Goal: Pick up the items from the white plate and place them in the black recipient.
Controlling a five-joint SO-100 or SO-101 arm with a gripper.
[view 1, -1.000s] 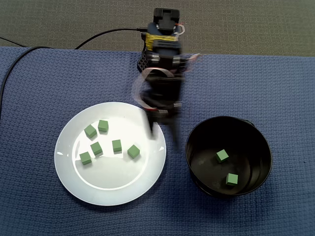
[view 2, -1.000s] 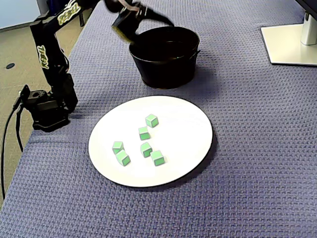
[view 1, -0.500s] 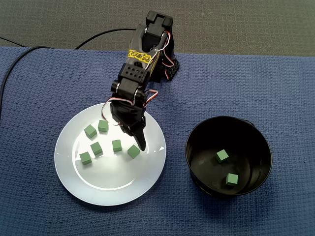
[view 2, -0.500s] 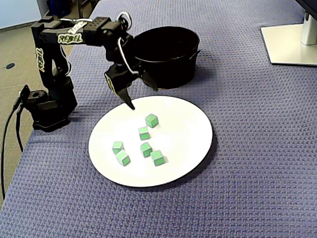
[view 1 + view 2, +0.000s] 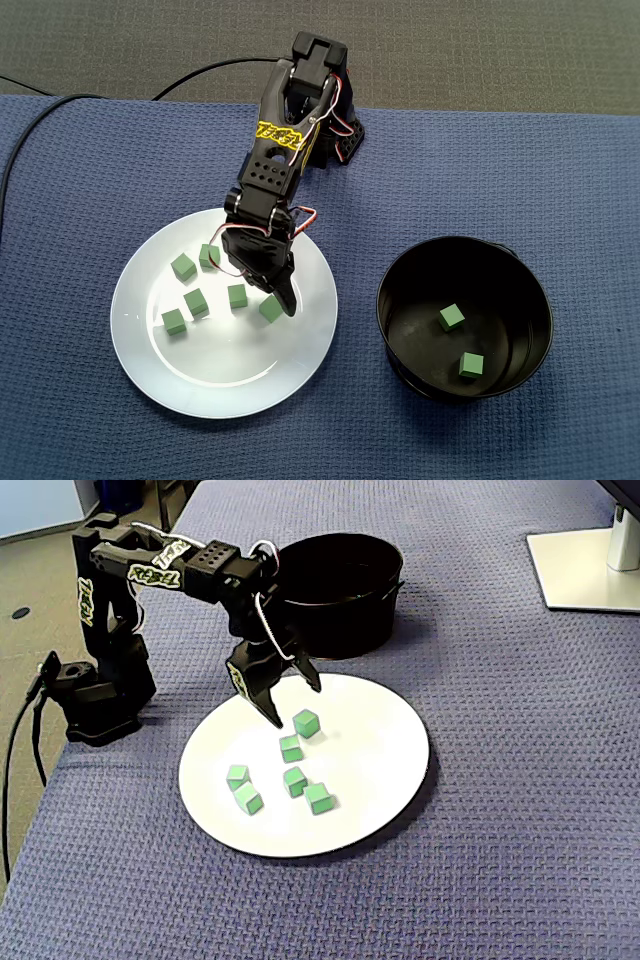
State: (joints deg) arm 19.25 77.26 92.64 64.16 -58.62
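One blue woven cloth [image 5: 560, 170] abuts grey floor [image 5: 500, 50].

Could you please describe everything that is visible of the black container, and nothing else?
The black container is a round, deep pot with slightly glossy walls; its material cannot be told. It stands upright and open on the blue woven cloth, to the right of the white plate in the top-down fixed view, with a gap between them. A small lug shows at its rim. Two green cubes lie apart on its floor. Nothing else touches it.
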